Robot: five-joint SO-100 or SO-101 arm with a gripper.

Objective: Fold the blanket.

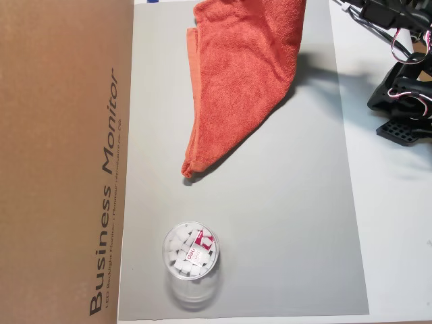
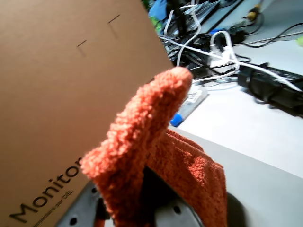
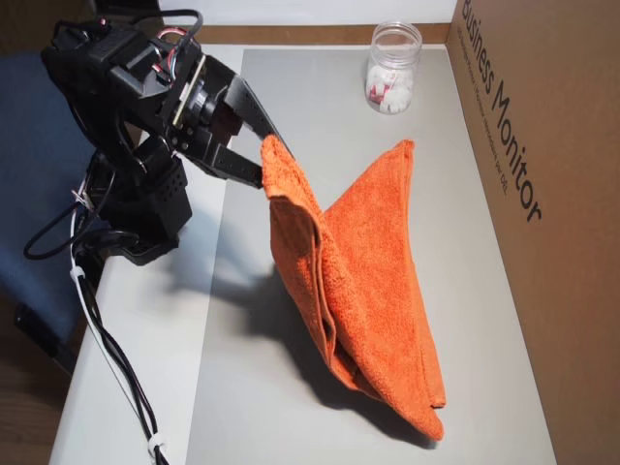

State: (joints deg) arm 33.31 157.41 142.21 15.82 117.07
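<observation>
The brown cardboard monitor box (image 1: 64, 155) is the largest thing; it stands along the left side of an overhead view and carries the black words "Business Monitor". Just beside it lies the grey mat (image 1: 283, 223) on the white table (image 1: 398, 236). On the mat is the blanket (image 3: 373, 281), an orange-red terry towel, folded over itself so that several layers show along its edge. Its lower part rests on the mat in a pointed shape, and one corner is lifted up into the air toward the arm. The black robot arm (image 3: 145, 116) stands at the left edge of the mat in an overhead view, with wires hanging from it. Its gripper (image 3: 263, 160) is closed on the lifted corner of the blanket; in the wrist view the fuzzy cloth (image 2: 147, 142) rises between the fingers and hides most of them. The clear plastic cup (image 1: 191, 253), filled with small white pieces and a red and white label, stands on the mat near the box, well apart from the blanket.
</observation>
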